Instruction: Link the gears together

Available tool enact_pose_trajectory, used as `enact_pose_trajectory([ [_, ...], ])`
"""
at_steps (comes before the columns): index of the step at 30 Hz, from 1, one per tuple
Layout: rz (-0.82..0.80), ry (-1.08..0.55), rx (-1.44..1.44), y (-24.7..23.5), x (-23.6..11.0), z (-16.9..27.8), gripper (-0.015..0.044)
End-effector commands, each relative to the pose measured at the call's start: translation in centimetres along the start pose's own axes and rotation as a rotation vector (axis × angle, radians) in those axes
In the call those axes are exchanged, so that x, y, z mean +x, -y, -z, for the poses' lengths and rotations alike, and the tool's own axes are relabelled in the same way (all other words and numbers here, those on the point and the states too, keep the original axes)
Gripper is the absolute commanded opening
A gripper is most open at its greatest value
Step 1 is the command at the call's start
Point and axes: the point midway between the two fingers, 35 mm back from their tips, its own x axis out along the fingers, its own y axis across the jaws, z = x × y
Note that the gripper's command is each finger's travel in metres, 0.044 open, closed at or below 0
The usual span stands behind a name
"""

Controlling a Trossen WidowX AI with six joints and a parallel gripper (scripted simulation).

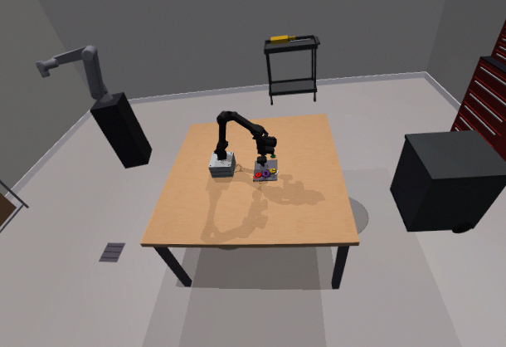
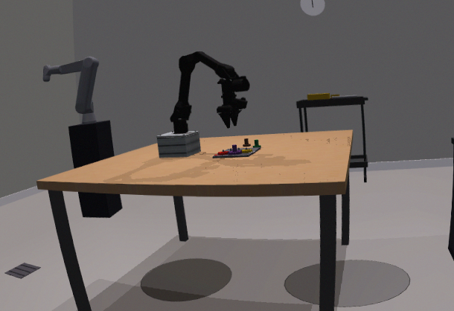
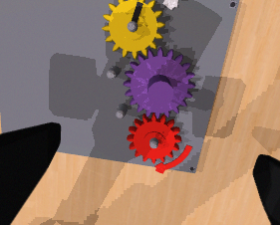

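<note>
A large purple gear [image 3: 175, 93] [image 1: 265, 173] [image 2: 234, 152] with an upright knob lies on the grey board [image 3: 24, 103] between the red gear [image 3: 143, 139] [image 1: 258, 175] and the yellow gear [image 3: 120, 35] [image 1: 272, 171]. Its teeth appear to meet both. Two empty pegs, one peg [image 3: 111, 74] and another peg [image 3: 120, 113], stand beside it. The green gear [image 2: 257, 144] [image 1: 273, 156] and the brown gear [image 2: 246, 143] stand on the table behind the board. My gripper [image 2: 231, 126] [image 3: 156, 147] is wide open and empty, well above the board.
The wooden table [image 1: 249, 216] surrounds the board. The arm's grey base block [image 1: 222, 168] [image 2: 178, 145] stands left of the board. The red arrow [image 3: 179, 161] lies beside the red gear, and the white arrow [image 3: 171, 2] beside the yellow gear is partly cut off.
</note>
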Motion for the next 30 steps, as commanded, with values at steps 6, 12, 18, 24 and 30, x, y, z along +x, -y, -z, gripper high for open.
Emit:
enact_pose_trajectory([
  [6, 0.0, -0.001, -0.001, 0.0, 0.0, 0.0, 0.044],
  [12, 0.0, -0.001, -0.001, 0.0, 0.0, 0.0, 0.044],
  [18, -0.006, 0.001, -0.007, -2.4, -0.3, -0.5, 0.044],
  [24, -0.028, 0.001, -0.025, -12.1, -1.3, -1.0, 0.044],
  [30, -0.033, -0.008, -0.016, -21.1, -2.3, 1.2, 0.044],
])
